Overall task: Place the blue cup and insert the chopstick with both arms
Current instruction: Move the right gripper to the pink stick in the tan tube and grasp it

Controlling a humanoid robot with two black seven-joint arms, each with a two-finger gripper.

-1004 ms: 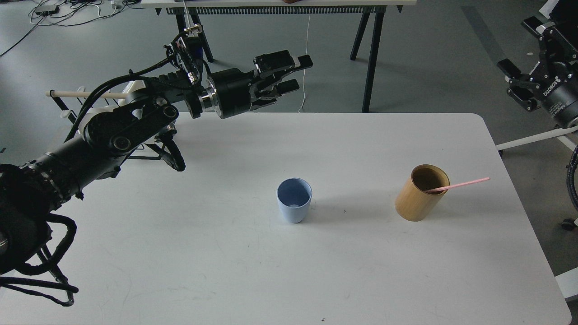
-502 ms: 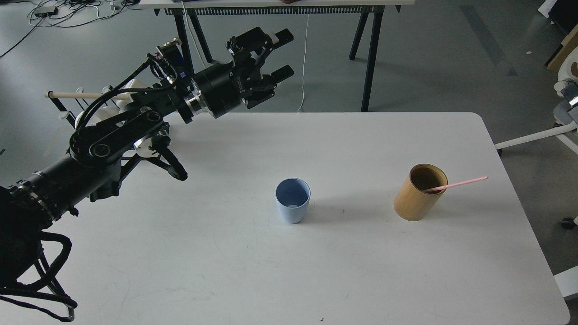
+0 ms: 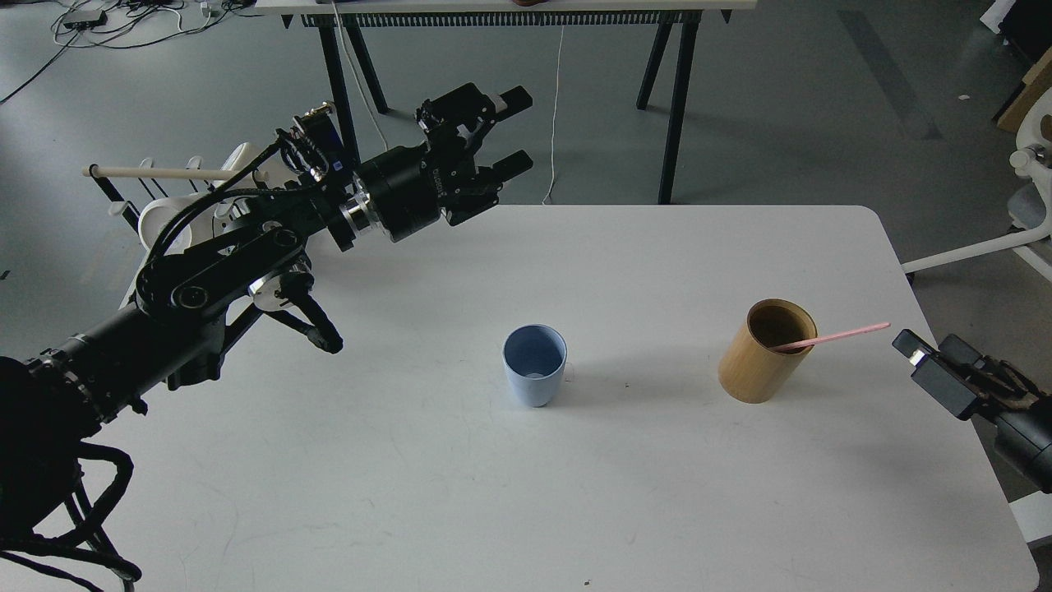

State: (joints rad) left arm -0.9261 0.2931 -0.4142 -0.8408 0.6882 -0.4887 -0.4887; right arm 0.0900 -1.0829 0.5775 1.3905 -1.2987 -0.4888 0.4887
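- Nearest, the blue cup point(image 3: 535, 364): one, light-blue, matte, upright near the middle of the white table point(image 3: 411, 460), darker inside.
- Right of it, one tan bamboo cylinder point(image 3: 765, 351) holds a single pale-pink chopstick point(image 3: 846, 335), slanting out over the rim to the right.
- Right gripper point(image 3: 925, 359) low at the table's right edge, near the stick's tip; its opening cannot be told.
- Farthest, left gripper point(image 3: 514, 130) raised over the table's back edge, fingers spread, holding nothing.

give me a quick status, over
Left gripper open, high over table's far edge. Right gripper beside chopstick tip. Blue cup upright, empty. Nothing blocking.
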